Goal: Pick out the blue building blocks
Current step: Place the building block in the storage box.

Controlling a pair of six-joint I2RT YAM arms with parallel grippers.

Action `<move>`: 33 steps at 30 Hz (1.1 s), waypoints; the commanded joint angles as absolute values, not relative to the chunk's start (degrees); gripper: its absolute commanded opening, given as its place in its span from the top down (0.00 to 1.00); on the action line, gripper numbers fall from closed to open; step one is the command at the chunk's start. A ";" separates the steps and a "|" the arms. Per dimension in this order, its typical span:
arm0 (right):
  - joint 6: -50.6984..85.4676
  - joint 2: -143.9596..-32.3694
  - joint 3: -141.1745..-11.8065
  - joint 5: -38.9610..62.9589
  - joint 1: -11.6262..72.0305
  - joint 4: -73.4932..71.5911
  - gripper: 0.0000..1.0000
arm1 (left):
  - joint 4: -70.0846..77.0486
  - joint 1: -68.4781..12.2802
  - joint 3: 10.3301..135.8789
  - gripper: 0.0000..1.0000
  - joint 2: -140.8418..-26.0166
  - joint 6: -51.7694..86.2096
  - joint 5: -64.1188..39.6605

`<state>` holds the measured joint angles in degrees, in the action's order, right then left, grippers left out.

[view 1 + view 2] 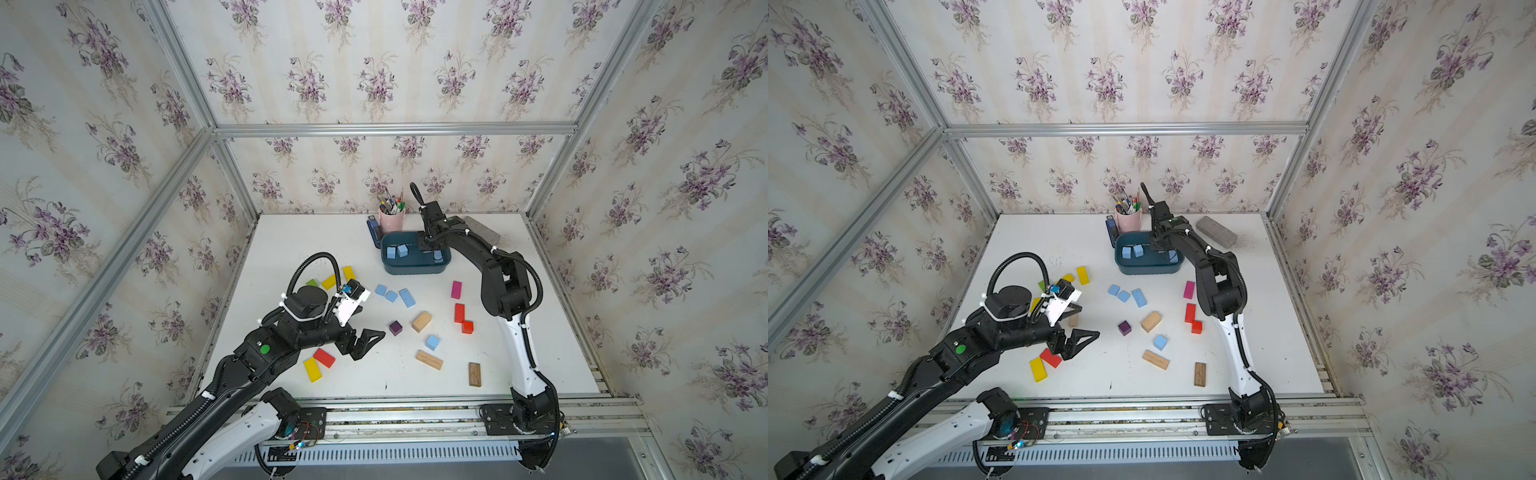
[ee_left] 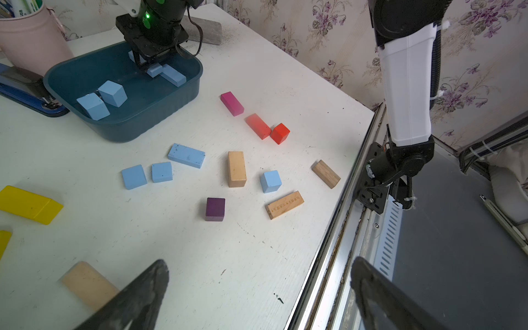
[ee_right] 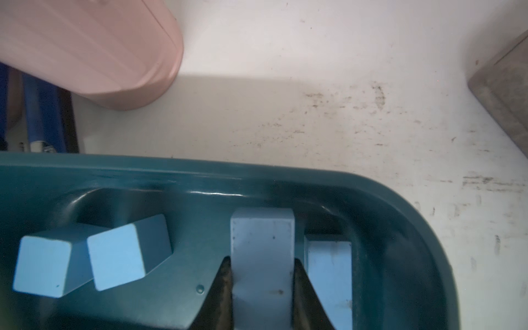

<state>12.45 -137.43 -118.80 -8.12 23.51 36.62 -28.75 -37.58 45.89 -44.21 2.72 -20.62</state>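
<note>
**Floral-papered cell, white bench: right arm in the tub with a blue bar**

Walls papered on three sides. The bench (image 1: 291,249) is white and scuffed. A teal tub (image 1: 415,271) sits upper centre in both top views, just below a pink pen cup (image 1: 391,220).

Right pincer (image 3: 261,260): pinching a blue bar (image 3: 261,237) across its short width. The bar's long axis runs in line with the fingers. It is inside the tub at the right end, just beside a second blue bar (image 3: 328,265). Cannot tell whether it touches the tub floor. Two blue cubes (image 3: 120,254) lie touching at the tub's left end.
Right arm pose: rises from its base at lower right of frame, elbow bent, wrist tipped down into the tub.

Left pincer (image 2: 258,265): spread wide, nothing between the fingers, hovering over the bench left of centre.
Left arm pose: stretched in from lower left, forearm near level, pointing right.

Loose blue pieces on the bench, four:
- A row of three (image 1: 391,296) lies up and right of the left pincer, below the tub. Its right-hand member is a loose bar (image 1: 407,297).
- A lone cube (image 1: 432,342) lies straight right of the left pincer. A purple cube (image 1: 395,328) sits between them, slightly higher in frame.

Judgement: the held bar is already within the tub walls, so the right arm need only let go. The left arm is the nearer one to all four loose pieces. The loose bar's long axis runs upper left to lower right, so a grip should cross its short side.
</note>
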 commanded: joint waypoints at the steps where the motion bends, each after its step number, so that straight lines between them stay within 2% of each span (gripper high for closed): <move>1: 13.53 -138.30 -119.28 -10.19 22.88 37.48 0.85 | -27.99 -37.60 45.88 0.01 -44.13 2.58 -20.39; 7: 13.52 -138.98 -119.32 -11.06 22.01 37.69 0.76 | -28.04 -37.62 45.86 0.01 -44.21 2.55 -20.52; 15: 14.13 -138.88 -120.45 -8.40 21.71 38.40 0.49 | -28.04 -37.61 45.85 0.01 -44.38 2.58 -20.52; 21: 14.66 -135.48 -121.06 -5.99 21.91 39.46 0.34 | -28.04 -37.57 45.88 0.01 -44.38 2.57 -20.17; 28: 13.29 -128.00 -116.96 -5.32 24.63 38.89 0.27 | -28.29 -37.62 45.87 0.01 -44.47 2.60 -18.98; 33: 13.51 -119.23 -107.78 -5.68 27.82 35.44 0.22 | -28.61 -37.62 45.88 0.01 -44.54 2.49 -18.02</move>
<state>13.69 -122.45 -110.41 -5.34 26.98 37.43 -28.75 -37.58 45.89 -44.49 2.72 -18.79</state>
